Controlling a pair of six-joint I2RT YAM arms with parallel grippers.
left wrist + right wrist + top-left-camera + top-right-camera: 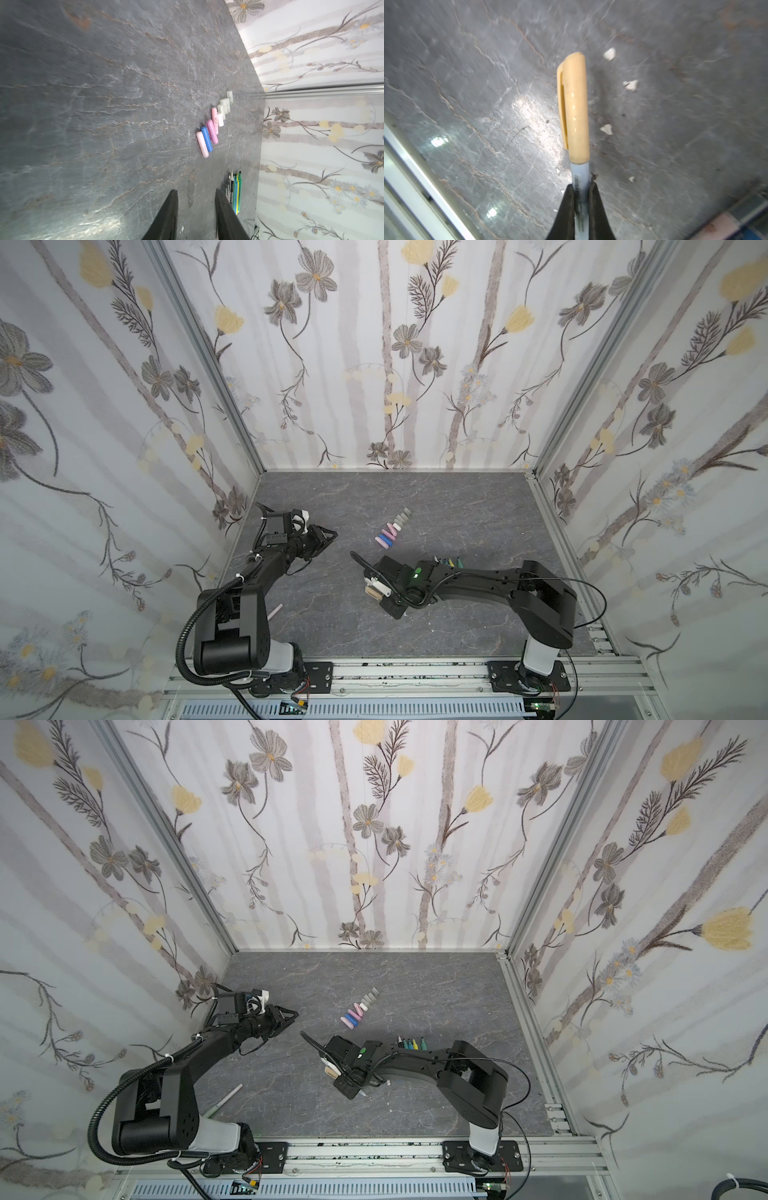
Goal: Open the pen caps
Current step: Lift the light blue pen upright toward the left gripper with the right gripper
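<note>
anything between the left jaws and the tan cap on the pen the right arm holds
Nothing visible: bare table separates the left gripper from the pen and tan cap in the right gripper; loose pen caps lie aside.

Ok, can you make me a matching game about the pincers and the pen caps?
Things:
1. left pincer
2. right pincer
3. tan plastic pen cap
4. blue stubby plastic cap

States:
A. lying loose in a row on the grey stone-look table
B. shut on the white pen barrel
C. open, empty
D. fitted on the pen

Pairs: 1-C, 2-B, 3-D, 4-A
</note>
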